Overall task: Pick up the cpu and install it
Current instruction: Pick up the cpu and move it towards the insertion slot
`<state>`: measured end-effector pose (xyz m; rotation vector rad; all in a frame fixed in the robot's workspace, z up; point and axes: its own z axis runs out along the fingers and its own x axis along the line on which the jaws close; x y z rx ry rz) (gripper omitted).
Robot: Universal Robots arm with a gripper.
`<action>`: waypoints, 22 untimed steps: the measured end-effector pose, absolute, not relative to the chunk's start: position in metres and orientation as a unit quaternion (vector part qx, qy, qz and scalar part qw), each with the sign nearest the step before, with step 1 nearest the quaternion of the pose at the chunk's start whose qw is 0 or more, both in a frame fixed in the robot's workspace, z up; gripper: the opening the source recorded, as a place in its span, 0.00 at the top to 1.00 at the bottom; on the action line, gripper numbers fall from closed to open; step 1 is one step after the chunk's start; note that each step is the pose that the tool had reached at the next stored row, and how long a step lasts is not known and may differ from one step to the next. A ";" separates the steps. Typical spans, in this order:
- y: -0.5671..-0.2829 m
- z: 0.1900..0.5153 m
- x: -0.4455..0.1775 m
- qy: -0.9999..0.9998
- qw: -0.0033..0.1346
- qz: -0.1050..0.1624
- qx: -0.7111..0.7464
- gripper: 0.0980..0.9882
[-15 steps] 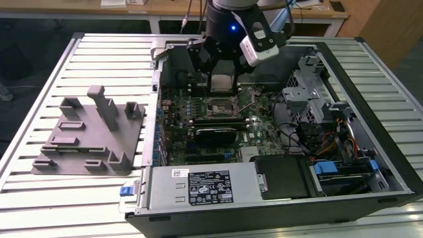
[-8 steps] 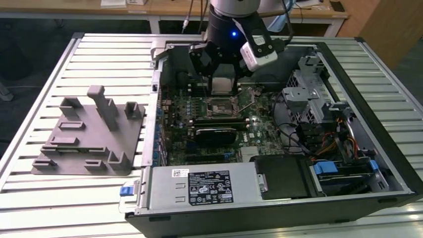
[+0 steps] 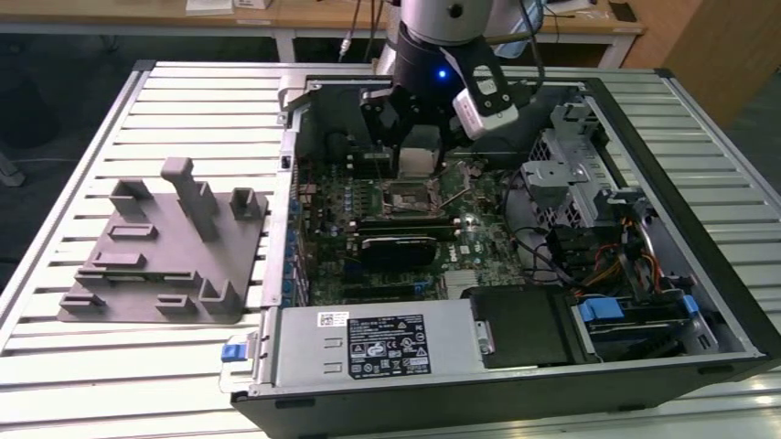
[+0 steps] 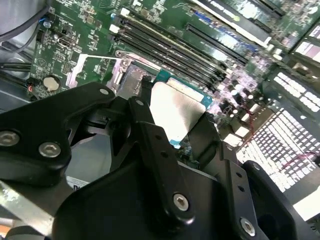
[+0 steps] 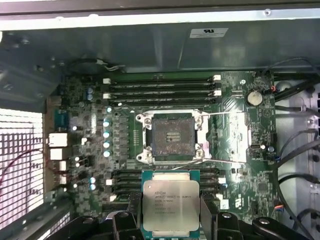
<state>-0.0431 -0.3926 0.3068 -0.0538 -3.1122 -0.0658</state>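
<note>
Motherboard backdrop | end effector clamps cpu | edges parallel to socket

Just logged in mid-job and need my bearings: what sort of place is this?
Probably a lab or workshop bench: an open PC case sits on a slatted metal table, a grey fixture beside it, desks behind. The gripper holds the cpu above the motherboard.
</note>
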 end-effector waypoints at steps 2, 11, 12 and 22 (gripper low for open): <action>-0.391 0.304 -0.041 -1.000 0.014 -0.021 -0.017 0.50; -0.387 0.289 -0.041 -1.000 0.012 -0.021 -0.017 0.50; -0.387 0.288 -0.041 -1.000 0.011 -0.021 -0.017 0.50; -0.385 0.273 -0.041 -1.000 0.001 -0.022 -0.015 0.50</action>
